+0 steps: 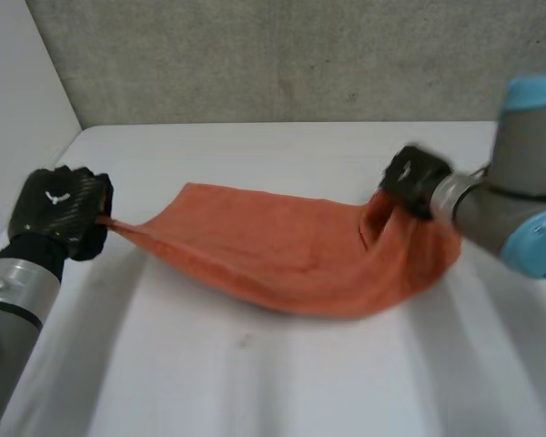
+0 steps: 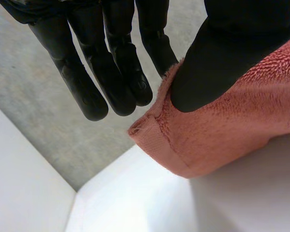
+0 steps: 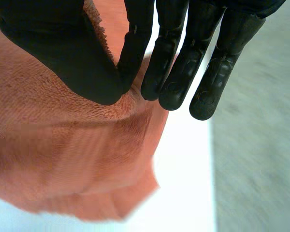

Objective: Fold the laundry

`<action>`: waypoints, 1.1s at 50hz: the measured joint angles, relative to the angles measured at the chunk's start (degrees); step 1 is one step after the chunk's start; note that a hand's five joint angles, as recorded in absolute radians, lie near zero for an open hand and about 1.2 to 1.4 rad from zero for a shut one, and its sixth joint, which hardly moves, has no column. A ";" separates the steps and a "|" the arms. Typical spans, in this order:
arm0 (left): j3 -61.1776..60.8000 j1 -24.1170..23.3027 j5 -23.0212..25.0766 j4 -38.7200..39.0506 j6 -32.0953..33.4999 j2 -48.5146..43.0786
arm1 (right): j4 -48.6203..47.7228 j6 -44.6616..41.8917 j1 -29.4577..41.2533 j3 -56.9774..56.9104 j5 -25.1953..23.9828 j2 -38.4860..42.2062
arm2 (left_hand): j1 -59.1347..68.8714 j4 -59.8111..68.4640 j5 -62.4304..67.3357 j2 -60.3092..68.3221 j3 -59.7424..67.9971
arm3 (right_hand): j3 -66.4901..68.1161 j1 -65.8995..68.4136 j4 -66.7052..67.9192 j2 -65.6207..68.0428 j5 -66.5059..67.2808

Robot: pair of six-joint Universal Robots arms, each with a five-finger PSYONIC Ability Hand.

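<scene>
An orange terry towel (image 1: pixel 291 250) hangs stretched between my two hands above the white table (image 1: pixel 255 382), sagging in the middle. My left hand (image 1: pixel 59 211) pinches its left corner; in the left wrist view the thumb (image 2: pixel 217 53) presses the hemmed corner (image 2: pixel 154 140) against a finger. My right hand (image 1: pixel 412 180) holds the towel's right end, which bunches and droops below it. In the right wrist view the thumb (image 3: pixel 72 63) and a finger clamp the towel (image 3: pixel 63 154) near its edge, while the other fingers (image 3: pixel 208 72) stay straight beside it.
A grey concrete wall (image 1: pixel 282 55) rises behind the table's far edge. A white side panel (image 1: pixel 18 100) stands at the left. The table's left edge and the concrete wall show past the left hand's fingers (image 2: pixel 34 106).
</scene>
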 measured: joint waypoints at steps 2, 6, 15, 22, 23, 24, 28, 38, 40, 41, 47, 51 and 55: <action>0.68 1.21 -0.04 -0.10 -0.06 1.52 | -0.56 6.15 -1.60 0.24 2.56 -5.56 | 0.00 0.00 0.00 0.00 0.00 | 0.01 0.27 0.00 0.00 0.00; 1.48 2.28 -0.09 -0.18 -0.25 3.25 | -0.62 10.81 -3.30 1.23 3.84 -10.32 | 0.00 0.00 0.00 0.00 0.00 | 0.07 0.77 0.00 0.00 0.00; 8.09 4.79 0.26 -6.33 -5.98 14.01 | 9.66 19.70 -9.69 13.24 7.35 -33.42 | 0.00 0.00 0.00 0.00 0.01 | 0.18 1.92 0.05 0.00 0.70; 10.00 4.89 1.87 -15.61 -6.26 11.31 | 18.41 17.40 -9.59 24.24 7.48 -37.16 | 0.00 0.00 0.00 0.00 0.01 | 0.19 1.92 0.06 0.00 0.76; 10.03 4.90 2.00 -16.10 -6.09 10.58 | 18.45 17.20 -9.52 24.77 7.45 -37.01 | 0.00 0.00 0.00 0.00 0.01 | 0.19 1.92 0.06 0.00 0.76; 10.02 4.91 2.21 -16.81 -5.73 9.27 | 18.18 16.83 -9.32 25.78 7.34 -36.52 | 0.00 0.00 0.00 0.00 0.01 | 0.19 1.92 0.06 0.00 0.76; 9.81 5.06 2.66 -18.20 -3.22 3.41 | 15.13 16.29 -8.37 27.27 6.96 -34.12 | 0.00 0.00 0.00 0.00 0.01 | -3.21 -0.29 -3.04 -3.22 -1.72; 7.80 6.15 3.14 -18.03 0.89 -1.82 | -3.37 28.05 -4.22 20.66 6.77 -23.55 | 0.00 0.00 0.00 0.00 0.01 | -41.88 -31.39 -42.81 -41.25 -40.75; 7.31 6.22 3.19 -17.94 0.89 -0.95 | -4.51 31.76 -3.34 18.21 6.70 -21.50 | 0.00 0.00 0.00 0.00 0.01 | -41.96 -31.56 -42.95 -41.25 -41.02; 7.04 6.25 3.20 -17.90 0.87 -0.38 | -4.94 33.82 -2.84 16.75 6.67 -20.29 | 0.00 0.00 0.00 0.00 0.01 | -41.96 -31.56 -42.95 -41.25 -41.11; 5.50 6.02 3.26 -17.70 0.66 3.18 | -4.76 42.09 0.04 7.10 6.82 -11.43 | 0.00 0.00 0.00 0.00 0.01 | -42.34 -31.56 -43.42 -41.25 -41.64; 5.14 5.76 3.25 -17.65 0.60 4.07 | -2.89 43.60 1.53 0.58 7.44 -4.92 | 0.00 0.00 0.00 0.00 0.01 | -42.34 -31.56 -43.42 -41.25 -41.63; 5.07 5.55 3.24 -17.53 0.58 4.24 | 0.81 43.76 2.46 -7.54 9.11 2.64 | 0.00 0.00 0.00 0.00 0.01 | -42.34 -31.56 -43.42 -41.25 -41.64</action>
